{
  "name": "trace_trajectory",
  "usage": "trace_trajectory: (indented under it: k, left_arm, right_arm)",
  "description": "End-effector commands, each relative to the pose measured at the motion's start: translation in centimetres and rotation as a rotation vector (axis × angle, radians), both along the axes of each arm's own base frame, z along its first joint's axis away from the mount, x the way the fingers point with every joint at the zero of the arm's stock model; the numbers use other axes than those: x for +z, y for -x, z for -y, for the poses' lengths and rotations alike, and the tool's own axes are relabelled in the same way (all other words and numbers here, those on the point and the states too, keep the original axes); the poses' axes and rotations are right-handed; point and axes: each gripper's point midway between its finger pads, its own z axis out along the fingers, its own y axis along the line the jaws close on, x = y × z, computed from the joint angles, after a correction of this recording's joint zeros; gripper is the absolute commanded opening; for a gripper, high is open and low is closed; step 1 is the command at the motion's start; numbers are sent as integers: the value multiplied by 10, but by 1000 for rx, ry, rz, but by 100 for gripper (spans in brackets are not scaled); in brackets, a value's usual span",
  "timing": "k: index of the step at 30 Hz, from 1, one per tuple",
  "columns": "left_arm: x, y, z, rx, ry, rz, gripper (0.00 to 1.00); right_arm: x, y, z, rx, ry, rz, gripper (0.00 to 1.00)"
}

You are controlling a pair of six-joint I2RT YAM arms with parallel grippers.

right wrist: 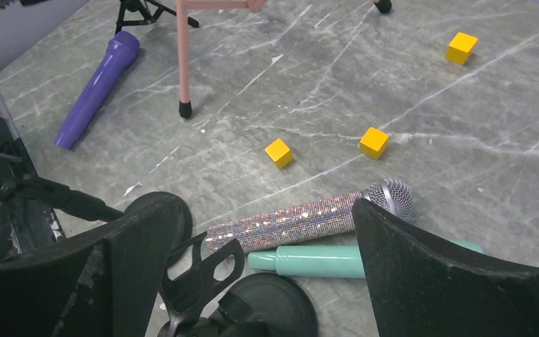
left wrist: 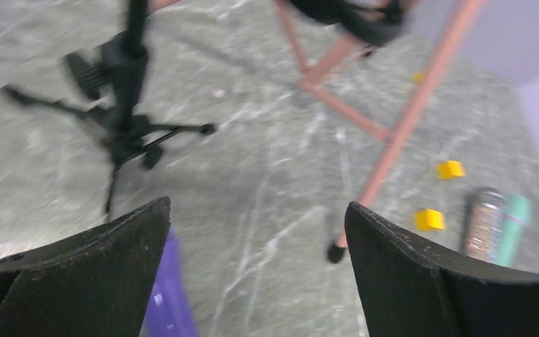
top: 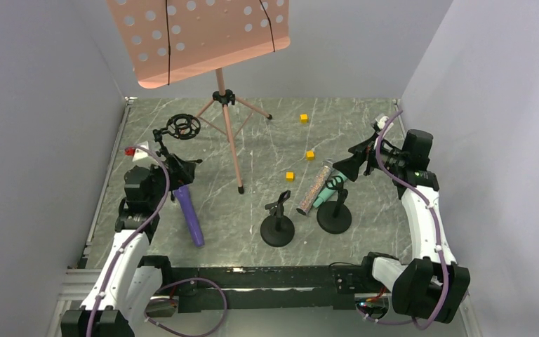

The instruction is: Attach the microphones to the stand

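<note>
The purple microphone (top: 190, 216) lies on the table at the left; its end shows by my left finger (left wrist: 165, 302) and it shows far left in the right wrist view (right wrist: 98, 88). The glittery silver-pink microphone (top: 314, 188) and the mint-teal microphone (top: 333, 184) lie side by side at the right (right wrist: 288, 225) (right wrist: 312, 261). Two black desk stands (top: 277, 226) (top: 334, 216) stand near them. My left gripper (top: 184, 170) (left wrist: 258, 205) is open and empty above the purple microphone's head. My right gripper (top: 347, 167) (right wrist: 267, 207) is open and empty above the pair and a stand clip (right wrist: 196, 274).
A pink music stand (top: 228, 133) rises mid-table, one leg foot (right wrist: 185, 109) near the purple microphone. A black tripod with a ring mount (top: 182, 127) stands back left (left wrist: 126, 91). Three yellow cubes (top: 304, 118) (top: 310, 154) (top: 290, 176) lie scattered. Grey walls close both sides.
</note>
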Motion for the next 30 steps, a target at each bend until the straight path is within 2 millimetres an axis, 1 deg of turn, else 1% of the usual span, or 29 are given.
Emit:
trace_trajectory:
  k: [1,5,7,10,13,16,17,19,20,21,24,26,30]
  left_arm:
    - [67,10,53,-330,48,207,99]
    - [77,52,98,-609,126,235,99]
    - [81,76,121,-739,134,255,99]
    - [86,105,153,-884,72,287,99]
    - [84,124,176,-982,-15,330,99]
    - [86,125,191,-1007,-38,338,99]
    - [90,124,196,-1012,-46,336,99]
    - [94,123,211,-1030,-79,312,99]
    - [101,123,219,-1033,-100,319,99]
    - [100,123,225,-1036,-128,296,99]
    - [106,128,246,-1071,-206,254,99]
    - [113,129,255,-1087,-235,222,99]
    - [108,129,268,-1085,-274,125,99]
  right_arm:
    - [15,2,-4,65,27,112,100]
    - [14,2,-4,71,30,110,100]
    - [13,2,-4,75,29,107,100]
    - [11,2,-5,77,25,100,100]
    - [9,1,-5,79,21,92,100]
    - [8,1,-5,77,18,86,100]
    - [8,1,-5,76,18,86,100]
    - [6,0,-4,75,17,80,100]
    - [6,0,-4,75,16,76,100]
    - [5,-1,-4,74,17,75,100]
    - [4,-1,-4,73,17,71,100]
    - [4,-1,-4,72,17,70,100]
    - [3,-2,-3,71,20,65,100]
